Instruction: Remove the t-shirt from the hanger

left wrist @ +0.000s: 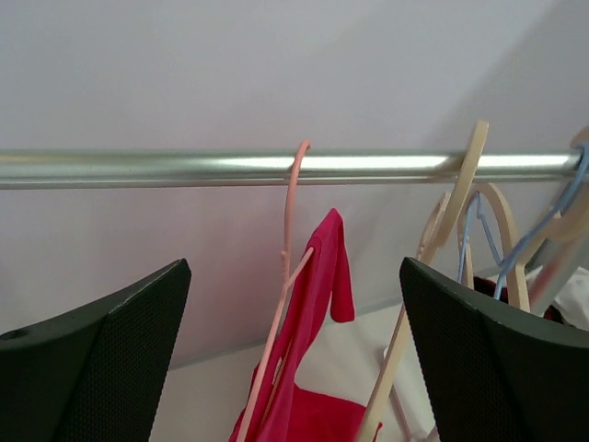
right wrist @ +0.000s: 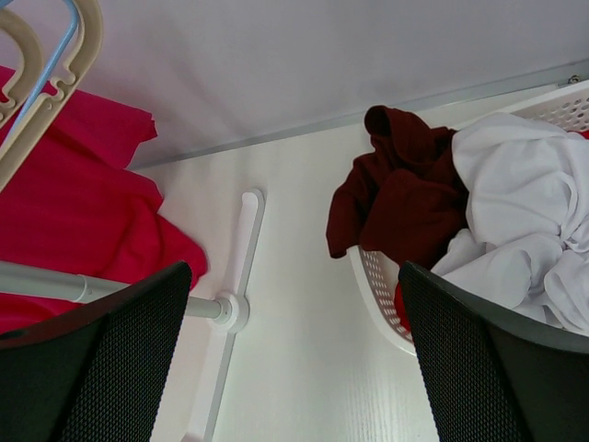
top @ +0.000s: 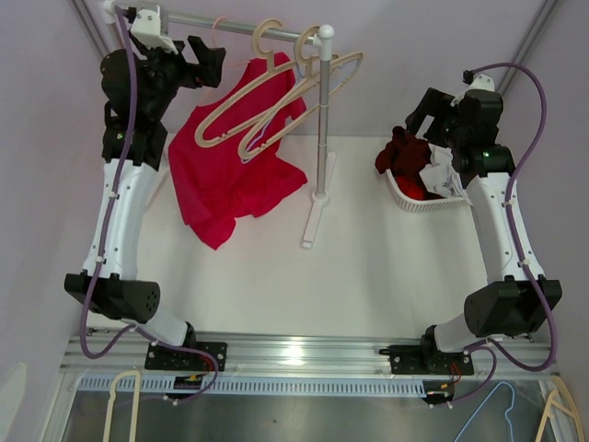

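While left and right jaws gape wide, the red t-shirt (left wrist: 317, 276) hangs beyond the left jaws

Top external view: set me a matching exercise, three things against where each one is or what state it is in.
Things:
1. red t-shirt
2. dark red garment
3. left tool

Places or states:
A. draped over the rim of the white basket
B. open, up by the rail
C. hanging on the pink hanger

Pairs: 1-C, 2-A, 3-B
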